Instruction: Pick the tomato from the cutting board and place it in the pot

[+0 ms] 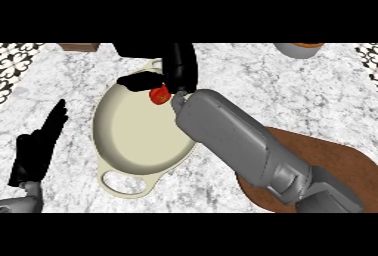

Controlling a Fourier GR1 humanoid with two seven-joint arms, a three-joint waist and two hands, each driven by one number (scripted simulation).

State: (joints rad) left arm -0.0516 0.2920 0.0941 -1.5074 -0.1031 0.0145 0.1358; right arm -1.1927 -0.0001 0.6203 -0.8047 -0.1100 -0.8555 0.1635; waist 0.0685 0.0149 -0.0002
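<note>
Marble counter (pixel 295 100) carried a cream pot (pixel 140 135) and a brown cutting board (pixel 332 155). Right hand (pixel 179 65) was curled round the tomato (pixel 158 95), over the pot's far rim. Left hand (pixel 40 145) rested open at the view's left edge.

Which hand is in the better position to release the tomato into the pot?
Right. The right hand holds the tomato over the pot; the left hand rests open, away from it.

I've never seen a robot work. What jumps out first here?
The red tomato, pinched in the right robot hand at the far rim of the cream pot, centre. Its grey forearm crosses from the brown cutting board, lower right. The left robot hand rests open at the left edge.
</note>
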